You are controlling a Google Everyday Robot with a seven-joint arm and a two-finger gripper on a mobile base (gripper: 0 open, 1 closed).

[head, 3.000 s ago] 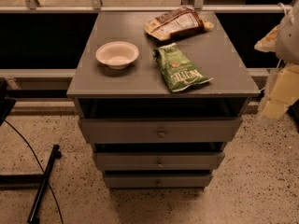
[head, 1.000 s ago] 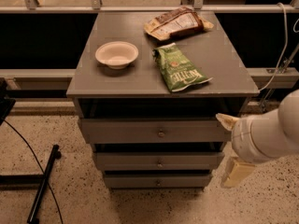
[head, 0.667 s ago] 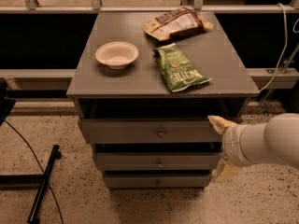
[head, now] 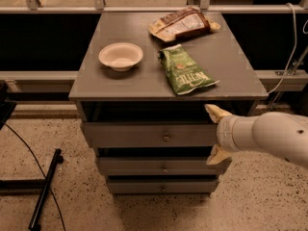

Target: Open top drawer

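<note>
The grey cabinet (head: 120, 88) has three drawers. The top drawer (head: 139, 134) is the wide one just under the tabletop; it is pushed in, with a small round metal knob (head: 166, 137) at its centre. My gripper (head: 208, 134) is in front of the right end of the top drawer's front, to the right of the knob. It is open: one cream fingertip (head: 214, 112) sits at the drawer's upper edge and the other (head: 215, 155) at its lower edge. My white forearm (head: 269, 136) comes in from the right.
On the cabinet top lie a white bowl (head: 120, 56), a green chip bag (head: 185, 71) and a brown snack bag (head: 183, 24). Two lower drawers (head: 163, 167) are shut. A black stand and cables (head: 43, 191) lie on the floor at left. A rail runs behind.
My arm has swung in from the right and moved left and down, bringing the gripper from beside the cabinet to the right end of the top drawer's front. The drawer has not moved.
</note>
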